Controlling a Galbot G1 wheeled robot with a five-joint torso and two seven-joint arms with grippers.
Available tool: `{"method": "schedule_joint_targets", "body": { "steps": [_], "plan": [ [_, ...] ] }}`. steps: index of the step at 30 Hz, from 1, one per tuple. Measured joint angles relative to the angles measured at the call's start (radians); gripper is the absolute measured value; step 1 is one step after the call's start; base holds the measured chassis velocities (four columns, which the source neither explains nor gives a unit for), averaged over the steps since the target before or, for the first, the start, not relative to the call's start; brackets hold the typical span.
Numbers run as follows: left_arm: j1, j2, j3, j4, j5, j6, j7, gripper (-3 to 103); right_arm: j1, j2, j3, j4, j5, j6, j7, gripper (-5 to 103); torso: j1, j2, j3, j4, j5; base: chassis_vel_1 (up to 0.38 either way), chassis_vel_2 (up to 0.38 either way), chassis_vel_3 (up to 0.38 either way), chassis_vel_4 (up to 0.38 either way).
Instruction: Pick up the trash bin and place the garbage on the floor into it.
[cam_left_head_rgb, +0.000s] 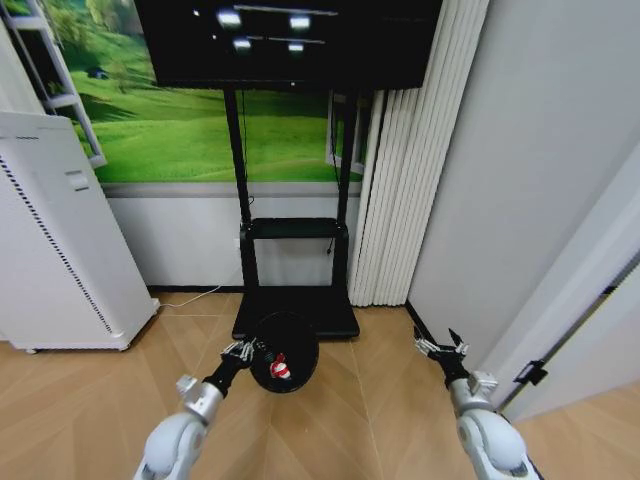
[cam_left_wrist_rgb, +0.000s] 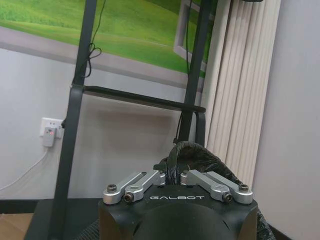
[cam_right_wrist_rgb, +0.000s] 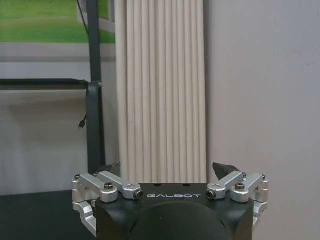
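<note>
My left gripper (cam_left_head_rgb: 243, 351) is shut on the rim of the trash bin (cam_left_head_rgb: 290, 345), a small black round mesh basket held just above the floor (cam_left_head_rgb: 90, 400) in front of me. Its opening tilts toward the head camera. Inside it lies a red and white piece of garbage (cam_left_head_rgb: 279, 368). In the left wrist view the bin's dark rim (cam_left_wrist_rgb: 200, 155) rises just past the closed left gripper (cam_left_wrist_rgb: 172, 175). My right gripper (cam_left_head_rgb: 441, 347) hovers open and empty at the right, near the wall; the right wrist view shows the right gripper (cam_right_wrist_rgb: 169, 170) with fingertips (cam_right_wrist_rgb: 225, 170) spread wide.
The black TV stand's base (cam_left_head_rgb: 330, 305) sits right behind the bin, its posts rising to a screen. A tall white perforated appliance (cam_left_head_rgb: 55, 250) stands at the left. White vertical blinds (cam_left_head_rgb: 400, 180) and a grey wall (cam_left_head_rgb: 540, 200) close the right side.
</note>
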Motion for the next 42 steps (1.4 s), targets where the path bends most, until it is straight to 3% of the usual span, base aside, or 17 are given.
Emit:
{"method": "schedule_joint_targets", "body": {
  "steps": [14, 27, 42],
  "plan": [
    [-0.014, 0.0, 0.003, -0.008, 0.0, 0.0, -0.001, 7, -0.035, 0.007, 0.002, 0.044, -0.016, 0.0, -0.055, 100, 0.0, 0.0, 0.0, -0.0001, 0.0001, 0.015, -0.036, -0.022, 0.032],
    [-0.019, 0.023, -0.013, -0.006, -0.028, 0.002, 0.001, 7, -0.041, 0.009, -0.01, 0.074, -0.038, 0.002, -0.069, 100, 0.0, 0.0, 0.0, -0.0005, 0.0006, 0.116, -0.294, -0.119, 0.3],
    [-0.048, 0.033, -0.001, -0.007, -0.048, 0.013, -0.005, 7, -0.069, 0.003, 0.001, 0.102, -0.095, 0.005, -0.102, 100, 0.0, 0.0, 0.0, -0.0001, 0.0001, 0.36, -0.309, -0.361, 0.336]
  ]
}}
